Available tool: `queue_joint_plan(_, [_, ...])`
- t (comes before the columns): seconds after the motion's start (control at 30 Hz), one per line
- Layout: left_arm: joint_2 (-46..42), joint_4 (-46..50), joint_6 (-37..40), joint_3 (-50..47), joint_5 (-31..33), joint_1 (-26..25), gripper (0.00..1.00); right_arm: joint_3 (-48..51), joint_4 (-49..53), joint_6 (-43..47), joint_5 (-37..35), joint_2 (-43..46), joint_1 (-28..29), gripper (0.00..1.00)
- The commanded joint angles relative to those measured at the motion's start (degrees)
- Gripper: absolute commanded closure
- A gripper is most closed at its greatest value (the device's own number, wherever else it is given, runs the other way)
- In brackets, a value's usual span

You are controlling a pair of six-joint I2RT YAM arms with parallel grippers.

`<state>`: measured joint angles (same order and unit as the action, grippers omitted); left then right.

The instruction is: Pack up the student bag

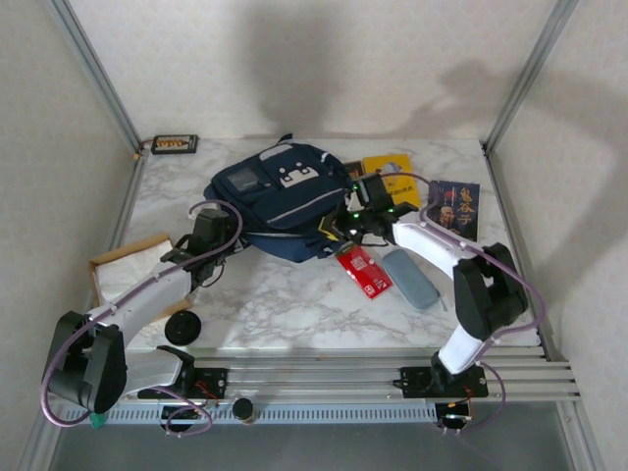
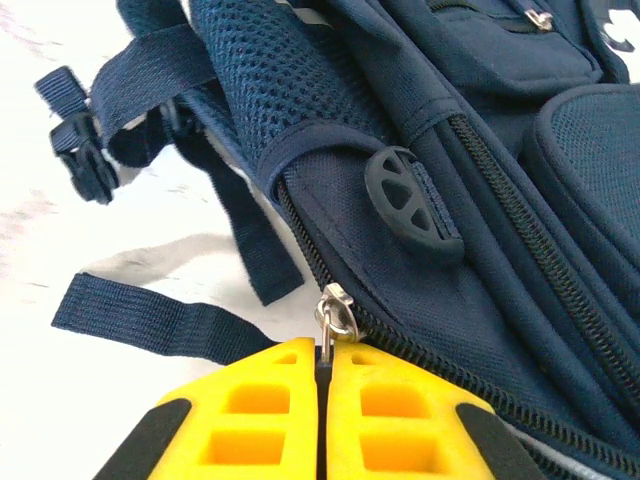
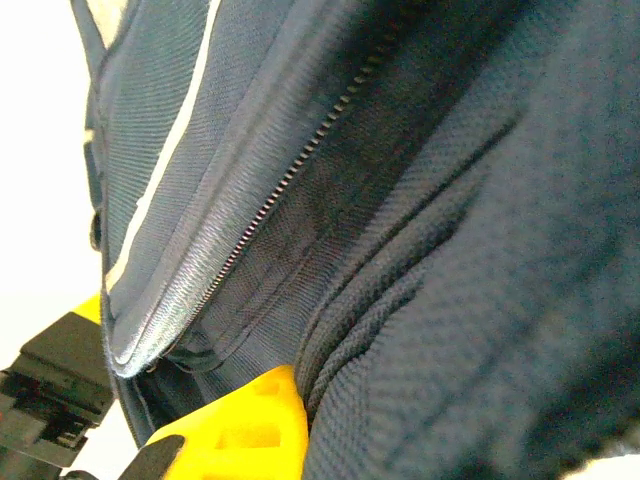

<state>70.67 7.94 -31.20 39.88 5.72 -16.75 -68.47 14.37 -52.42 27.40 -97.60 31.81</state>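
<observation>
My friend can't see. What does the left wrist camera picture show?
The yellow left claw is pinched shut on the silver zipper pull of the navy student bag. Dark straps trail left of it across the white table.

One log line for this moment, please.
left gripper: shut on zipper pull | right gripper: shut on student bag fabric | grey case: outside bag

The dark book [image 1: 453, 209] at 2 o'clock on the tabletop [image 1: 285, 304] bears yellow Chinese characters, too small to read surely. Print on the red packet [image 1: 364, 271] and yellow book [image 1: 392, 177] is illegible.
</observation>
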Motion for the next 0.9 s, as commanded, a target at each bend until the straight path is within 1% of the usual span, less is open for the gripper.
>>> queue_joint_plan(0.0, [-2.0, 5.2, 0.0, 0.4, 11.2, 6.0, 1.00, -7.8, -2.7, 3.8, 0.0, -6.2, 3.0, 1.00])
queue_joint_plan(0.1, [-4.7, 5.5, 0.2, -1.6, 10.3, 10.4, 1.00, -11.3, -1.7, 3.9, 0.0, -9.6, 4.2, 1.00])
queue_joint_plan(0.13, [-5.1, 4.8, 0.8, -2.4, 9.3, 11.3, 1.00, -11.3, -2.5, 3.3, -0.2, -10.0, 4.3, 1.00])
queue_joint_plan(0.2, [-4.6, 3.2, 1.3, -3.1, 5.7, 12.6, 1.00, -11.4, -2.0, 3.3, -3.0, -10.5, 4.8, 1.00])
queue_joint_plan(0.27, [-3.1, 1.3, 1.6, -3.1, 1.7, 12.6, 1.00, -11.9, -1.3, 3.8, -3.6, -11.6, 4.8, 1.00])
queue_joint_plan(0.3, [-2.4, 0.5, 1.4, -2.8, 0.5, 12.5, 1.00, -12.4, 0.1, 4.3, -5.5, -11.7, 4.8, 1.00])
queue_joint_plan(0.33, [-1.4, 0.0, 1.4, -2.7, 0.4, 12.5, 1.00, -11.9, 0.9, 4.4, -7.5, -11.4, 4.8, 1.00])
queue_joint_plan(0.4, [0.2, 1.0, 1.6, -1.4, 2.2, 12.6, 1.00, -9.4, -1.0, 3.7, -9.0, -9.8, 4.6, 1.00])
queue_joint_plan(0.47, [1.0, 1.6, 1.5, -0.8, 3.2, 12.6, 1.00, -8.1, -2.2, 3.3, -9.1, -9.5, 4.7, 1.00])
queue_joint_plan(0.53, [1.0, 1.1, 1.1, -1.3, 2.2, 12.5, 1.00, -8.1, -1.7, 3.3, -8.4, -10.0, 4.7, 1.00])
queue_joint_plan(0.6, [1.0, 2.0, 0.3, -1.3, 1.9, 12.2, 1.00, -6.8, -4.1, 2.9, -7.9, -9.5, 4.8, 1.00])
queue_joint_plan(0.67, [0.0, 2.9, 0.3, -1.3, -0.6, 11.9, 1.00, -6.5, -5.0, 2.9, -6.8, -8.9, 5.2, 0.91])
queue_joint_plan(0.7, [-1.4, 3.3, 0.0, -1.5, -1.9, 11.7, 0.90, -7.1, -4.0, 3.7, -6.8, -8.6, 5.5, 0.86])
queue_joint_plan(0.77, [-4.6, 3.2, -0.6, -2.4, -4.8, 11.6, 0.60, -8.1, -0.6, 5.3, -8.7, -7.4, 5.5, 0.70])
queue_joint_plan(0.8, [-6.2, 4.1, -1.1, -2.5, -5.1, 11.5, 0.51, -8.0, 1.2, 6.2, -10.9, -6.1, 5.3, 0.61])
queue_joint_plan(0.83, [-7.6, 5.2, -1.4, -2.4, -5.3, 11.5, 0.49, -7.3, 2.2, 6.9, -13.2, -4.3, 5.2, 0.53])
queue_joint_plan(0.87, [-8.6, 6.4, -1.6, -2.1, -5.2, 11.4, 0.49, -6.3, 2.5, 7.6, -14.6, -2.6, 5.1, 0.49])
